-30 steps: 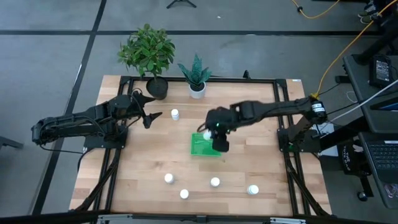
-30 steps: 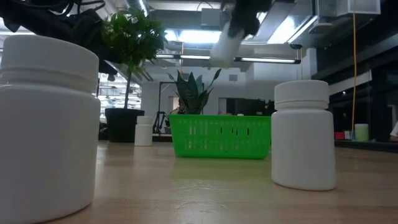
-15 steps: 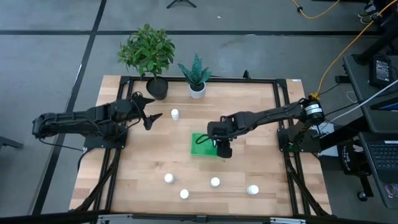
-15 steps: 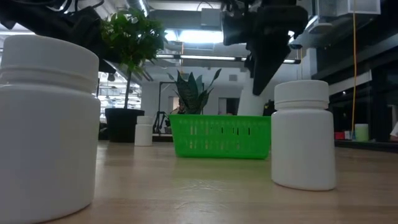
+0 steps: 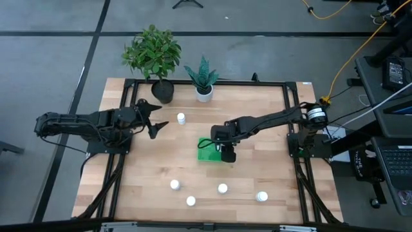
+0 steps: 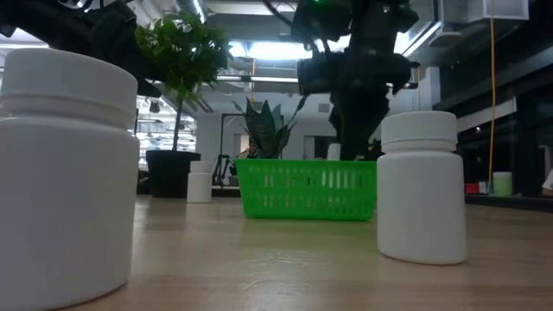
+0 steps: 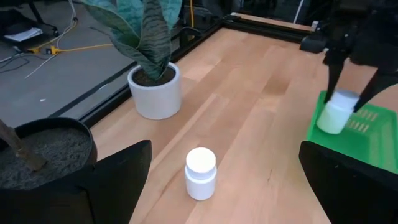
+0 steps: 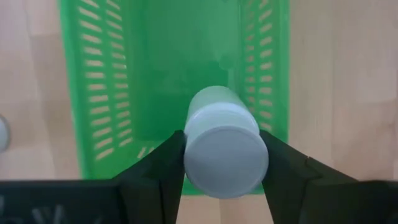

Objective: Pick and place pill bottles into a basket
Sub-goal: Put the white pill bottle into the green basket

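One pill bottle is clamped between the fingers of the right gripper, held just over the basket, which lies at the table's centre. In the right wrist view the bottle's round end faces the camera and the green solid floor shows directly behind it. In the left wrist view the bottle hangs tilted at the basket's edge, seemingly low over it; whether it touches cannot be told.

Judgement: the step in hand is the release. To do it well, the bottle should be lowered until it is close to the basket floor and inside the low walls before the fingers part, since a tilted bottle dropped from height may roll or tip over a wall. The gripper should then lift straight up so as not to drag the light basket.

The left gripper waits at the far left, its fingers spread apart, beside a second bottle standing upright on the table. Four more bottles stand along the near edge. Behind are a black-potted plant and a white-potted plant.
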Controlling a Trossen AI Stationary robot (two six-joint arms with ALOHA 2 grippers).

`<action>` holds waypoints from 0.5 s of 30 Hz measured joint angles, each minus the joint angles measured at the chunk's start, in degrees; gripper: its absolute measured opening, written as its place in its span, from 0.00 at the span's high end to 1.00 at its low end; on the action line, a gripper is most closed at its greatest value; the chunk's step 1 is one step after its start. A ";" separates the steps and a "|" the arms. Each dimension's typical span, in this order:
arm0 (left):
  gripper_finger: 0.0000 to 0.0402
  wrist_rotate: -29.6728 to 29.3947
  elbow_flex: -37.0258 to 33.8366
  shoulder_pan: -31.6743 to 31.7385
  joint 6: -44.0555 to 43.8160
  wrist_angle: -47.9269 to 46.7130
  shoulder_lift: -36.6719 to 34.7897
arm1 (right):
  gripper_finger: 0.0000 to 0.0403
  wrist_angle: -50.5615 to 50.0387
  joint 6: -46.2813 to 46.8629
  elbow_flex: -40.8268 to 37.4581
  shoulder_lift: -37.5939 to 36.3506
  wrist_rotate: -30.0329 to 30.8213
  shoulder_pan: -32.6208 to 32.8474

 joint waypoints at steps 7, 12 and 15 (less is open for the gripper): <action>0.00 -0.11 0.00 -0.29 0.42 0.05 0.00 | 0.58 -0.83 1.65 0.07 0.87 -0.17 -0.72; 0.00 -0.46 0.00 -0.26 0.46 0.50 0.00 | 0.57 -1.06 2.80 0.07 0.60 -0.19 -0.77; 0.00 -0.44 0.00 -0.26 0.46 0.74 0.00 | 0.53 -1.38 3.04 0.07 0.60 -1.07 -0.75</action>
